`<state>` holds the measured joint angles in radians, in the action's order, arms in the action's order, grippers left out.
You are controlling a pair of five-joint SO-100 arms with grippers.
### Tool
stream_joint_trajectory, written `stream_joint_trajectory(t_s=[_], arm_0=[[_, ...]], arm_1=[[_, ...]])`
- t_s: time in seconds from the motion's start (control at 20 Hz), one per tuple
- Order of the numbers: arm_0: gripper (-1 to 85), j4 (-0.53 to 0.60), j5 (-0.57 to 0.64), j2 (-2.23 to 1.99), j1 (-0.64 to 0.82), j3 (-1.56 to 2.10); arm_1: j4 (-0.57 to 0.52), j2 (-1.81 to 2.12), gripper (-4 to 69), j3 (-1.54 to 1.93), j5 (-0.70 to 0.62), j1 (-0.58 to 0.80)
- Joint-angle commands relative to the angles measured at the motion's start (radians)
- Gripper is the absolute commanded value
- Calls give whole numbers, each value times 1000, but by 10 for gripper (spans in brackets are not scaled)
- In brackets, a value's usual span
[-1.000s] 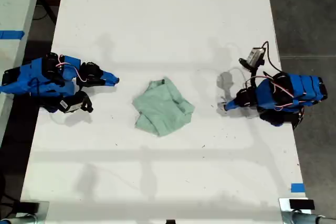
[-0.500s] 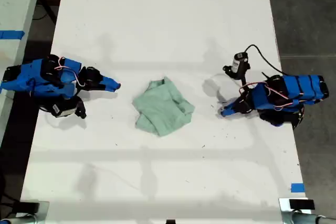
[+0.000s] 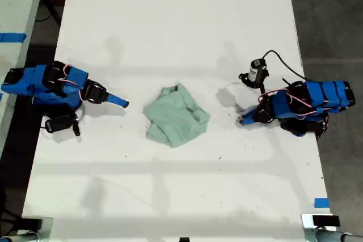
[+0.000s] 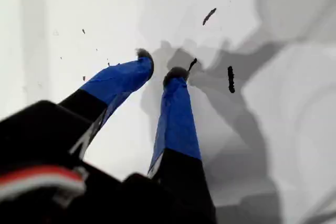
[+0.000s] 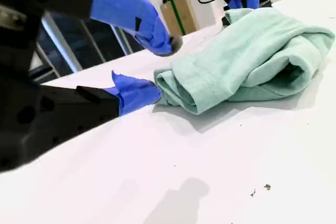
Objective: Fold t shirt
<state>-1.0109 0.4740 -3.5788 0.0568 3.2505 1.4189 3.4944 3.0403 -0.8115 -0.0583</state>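
The t shirt lies bunched and loosely folded mid-worktop, not yet a neat fold. My first gripper hovers over bare worktop, jaws slightly parted, empty. My second gripper, jaws spread, faces the shirt's edge.

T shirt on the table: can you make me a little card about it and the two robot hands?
Thing: pale mint-green fabric t shirt
Shape: crumpled in a wrinkly heap, not folded flat
Place: middle of the white table
First hand: my first gripper, open, empty, over bare table, at the exterior view's right
Second hand: my second gripper, open, empty, pointing at the shirt from the exterior view's left
Holding: neither gripper grips the shirt
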Motion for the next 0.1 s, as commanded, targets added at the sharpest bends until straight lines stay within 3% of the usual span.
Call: stream_joint_trajectory(t_s=[0.0, 0.05], arm_0=[[109, -2, 5, -6, -11, 40], [109, -2, 5, -6, -11, 40]], arm_1=[[-34, 6, 73, 44, -17, -11], [-34, 6, 72, 44, -17, -11]])
